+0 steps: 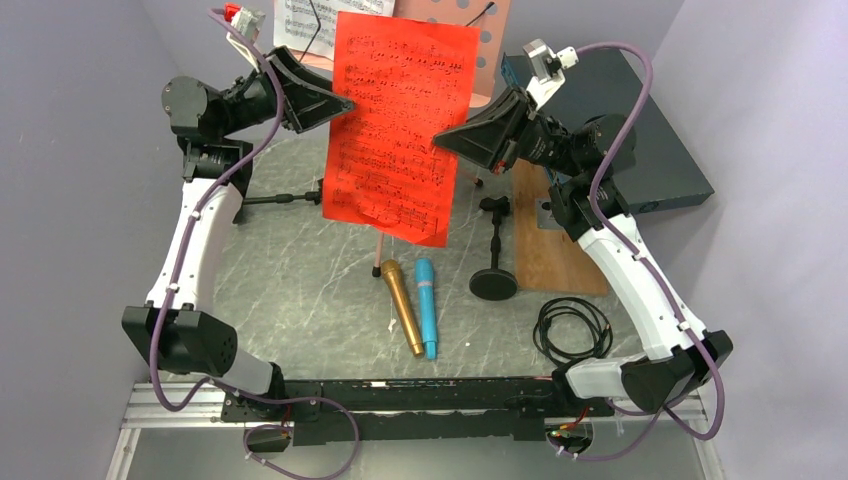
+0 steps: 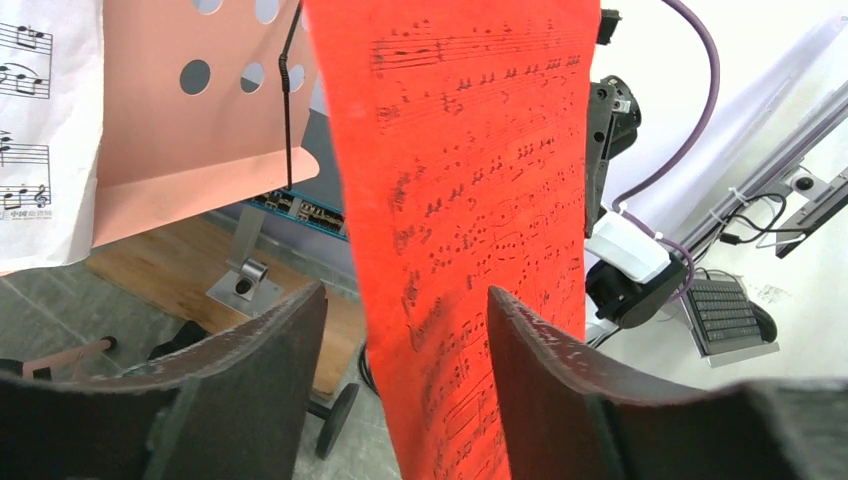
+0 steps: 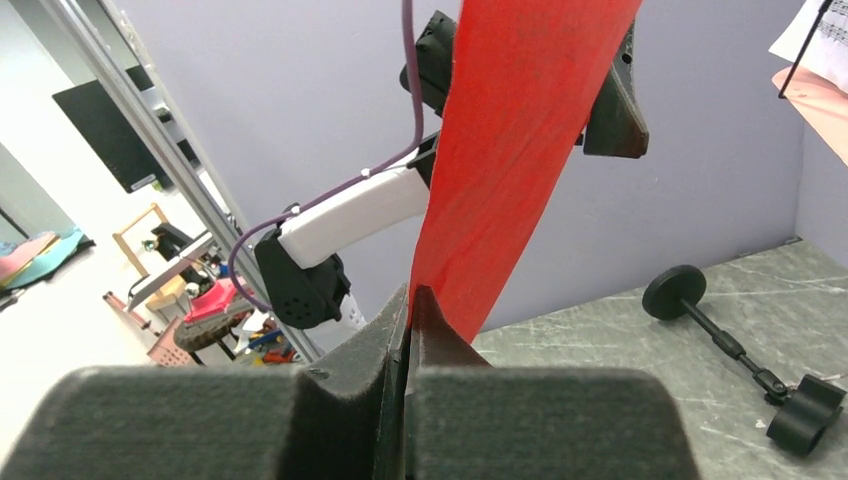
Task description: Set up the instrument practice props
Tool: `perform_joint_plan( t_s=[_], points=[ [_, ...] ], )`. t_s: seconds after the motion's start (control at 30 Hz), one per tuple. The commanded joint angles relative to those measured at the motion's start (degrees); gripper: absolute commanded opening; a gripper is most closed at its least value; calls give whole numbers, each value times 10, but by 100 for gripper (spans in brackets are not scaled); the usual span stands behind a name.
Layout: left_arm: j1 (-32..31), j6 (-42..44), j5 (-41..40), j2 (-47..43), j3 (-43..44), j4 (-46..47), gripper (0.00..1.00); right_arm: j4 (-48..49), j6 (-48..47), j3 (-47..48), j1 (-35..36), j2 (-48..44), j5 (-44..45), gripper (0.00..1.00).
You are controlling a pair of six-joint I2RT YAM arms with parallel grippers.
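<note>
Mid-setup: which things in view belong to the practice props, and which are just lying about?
Props: red page, white page, pink music desk, gold microphone, blue microphone, left black pole, right black pole.
Lying about: dark-teal box, wooden board, coiled black cable.

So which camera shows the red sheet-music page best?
Top external: almost the whole red page shows, print facing the camera. Left wrist shows only a close strip; right wrist sees it edge-on, pinched by the right gripper.
</note>
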Motion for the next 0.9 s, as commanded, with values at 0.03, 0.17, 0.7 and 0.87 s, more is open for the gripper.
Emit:
perform_joint_plan(
  t_s=[0.03,0.17,0.7,0.87],
  points=[
    [0,-49,-4,10,26,60,54,5,-26,26,4,-4,-12,0],
    [-1,-44,-35,25,58,86,0,-87,-67,57,4,7,56,0],
    [10,418,-153,63,328,-358,0,-272,-78,142,-1,37,486,54],
    [12,419,-180,78,361,-353,0,-279,-63,193,-1,80,493,51]
  ],
)
